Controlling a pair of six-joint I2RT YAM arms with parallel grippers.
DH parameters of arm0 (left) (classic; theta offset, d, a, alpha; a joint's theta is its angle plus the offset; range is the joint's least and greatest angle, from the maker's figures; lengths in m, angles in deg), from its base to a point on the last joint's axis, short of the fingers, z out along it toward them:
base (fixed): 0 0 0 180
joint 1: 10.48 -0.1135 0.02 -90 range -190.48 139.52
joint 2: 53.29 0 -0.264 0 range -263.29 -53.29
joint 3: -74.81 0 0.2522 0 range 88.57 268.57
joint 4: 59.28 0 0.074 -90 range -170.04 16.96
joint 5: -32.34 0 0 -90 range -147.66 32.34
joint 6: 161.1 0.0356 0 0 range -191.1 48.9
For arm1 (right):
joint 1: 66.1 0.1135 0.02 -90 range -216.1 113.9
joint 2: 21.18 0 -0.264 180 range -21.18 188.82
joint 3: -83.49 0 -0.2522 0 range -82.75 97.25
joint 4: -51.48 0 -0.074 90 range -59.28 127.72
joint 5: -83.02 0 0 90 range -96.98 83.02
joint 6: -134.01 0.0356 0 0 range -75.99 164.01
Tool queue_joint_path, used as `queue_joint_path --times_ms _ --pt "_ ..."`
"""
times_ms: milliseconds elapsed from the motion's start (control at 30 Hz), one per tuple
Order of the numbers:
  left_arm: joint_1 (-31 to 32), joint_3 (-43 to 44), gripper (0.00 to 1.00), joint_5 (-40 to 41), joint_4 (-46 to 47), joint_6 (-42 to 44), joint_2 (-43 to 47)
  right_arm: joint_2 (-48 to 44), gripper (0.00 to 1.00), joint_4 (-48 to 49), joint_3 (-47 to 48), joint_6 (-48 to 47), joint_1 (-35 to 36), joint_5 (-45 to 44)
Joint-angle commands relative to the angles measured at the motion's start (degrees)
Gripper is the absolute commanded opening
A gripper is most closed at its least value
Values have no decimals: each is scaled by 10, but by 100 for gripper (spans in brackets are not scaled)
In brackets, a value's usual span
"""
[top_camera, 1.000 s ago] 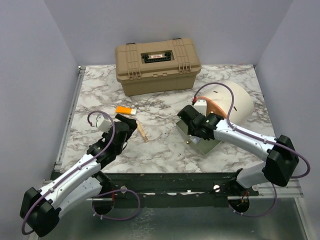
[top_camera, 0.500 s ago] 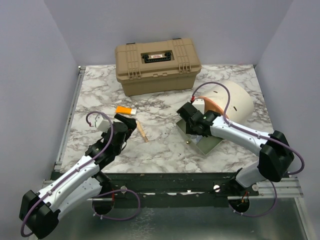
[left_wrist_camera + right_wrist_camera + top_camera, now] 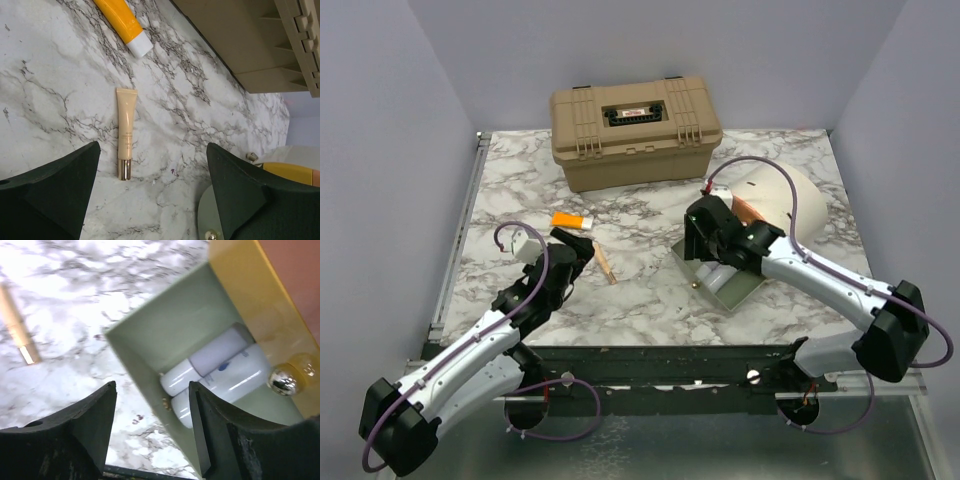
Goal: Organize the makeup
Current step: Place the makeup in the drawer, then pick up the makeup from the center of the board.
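- Fingers (image 3: 55,195) of the left gripper (image 3: 152,160) stand wide apart and hold nothing. They hang over the marble table (image 3: 510,180).
- Between those fingers, on the marble, lies a pale tube (image 3: 126,132). Its rose-gold cap points toward the wrist camera, and neither finger touches it.
- An orange tube (image 3: 120,20) with a white cap lies farther out, well apart from the pale tube and near the front wall of the tan hard case (image 3: 240,40).
- Fingers (image 3: 75,435) of the right gripper (image 3: 152,400) are parted with nothing between them. They hover over a pale green box (image 3: 150,345).
- Two white tubes (image 3: 215,367) lie side by side and touching on the floor of that box.
- From above, the box (image 3: 732,288) sits on the right half of the table, just in front of the cream pouch (image 3: 798,205). The right gripper (image 3: 703,232) is over the box's far end.
- From above, the left gripper (image 3: 570,255) is left of centre and the pale tube (image 3: 606,266) is just beside it. The orange tube (image 3: 571,220) lies a little farther back, and the hard case (image 3: 636,128) stands closed at the far edge.
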Motion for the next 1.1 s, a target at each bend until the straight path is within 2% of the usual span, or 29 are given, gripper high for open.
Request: queue_joint_path --times_ms 0,133,200,300,700,867,1067 --pt "-2 -7 89 -3 4 1 9 -22 66 77 15 -58 -2 114" --pt "-2 -5 89 2 4 4 16 -3 69 124 21 -76 -1 210" --pt "-1 -2 89 4 3 9 21 19 66 141 27 -85 -1 264" --pt "-1 17 90 -4 4 44 30 59 62 126 50 -86 3 294" --pt "-2 28 93 55 -22 118 116 170 62 120 118 -106 18 304" --pt "-2 32 93 85 -50 117 133 250 62 96 204 -124 22 305" --pt "-1 64 93 80 -69 177 134 360 74 108 320 -183 24 276"
